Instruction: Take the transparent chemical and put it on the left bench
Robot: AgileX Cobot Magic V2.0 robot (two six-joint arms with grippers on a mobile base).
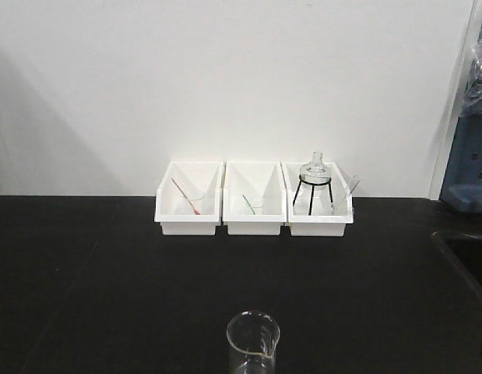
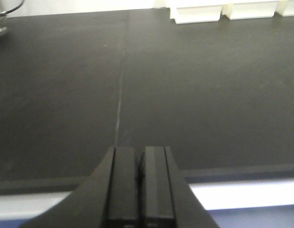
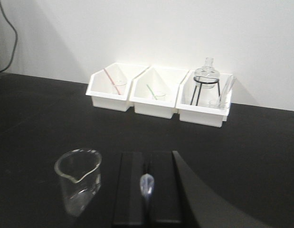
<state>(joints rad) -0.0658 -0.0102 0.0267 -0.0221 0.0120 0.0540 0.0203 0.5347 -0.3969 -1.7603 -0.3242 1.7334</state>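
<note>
Right gripper point(image 3: 147, 154): black jaws drawn together with nothing clamped that I can name. A small pale glint sits in the seam between them, and I cannot tell what it is.
Left gripper point(image 2: 139, 151): black jaws pressed together and empty, low over the matte black bench top point(image 2: 194, 85).
Task's thing: the slim clear plastic dropper pipette point(image 3: 228, 87) is well ahead of the right gripper and off to its right. It leans in a small glass cup at the right end of the rightmost white plastic bin point(image 3: 201, 116).
Beside it: a round glass flask on a black wire tripod point(image 3: 206, 78) stands just to its left in the same bin.
Not wanted: the red-filled pipette point(image 3: 110, 76) and the green-filled pipette point(image 3: 149, 90), in the two bins ahead and to the left.
Near the jaws: an empty clear glass beaker point(image 3: 78, 175) just to the left of the right gripper.
Handling: probably very light, smooth and slippery, with a soft bulb that would squirt liquid if pinched.
Where to hold: likely the stiffer stem below the bulb, gently, approaching from the right, away from the flask.
Risk: knocking over the cup or the tripod.
Set-down place: the left bench; I cannot tell whether this bench top is it.
</note>
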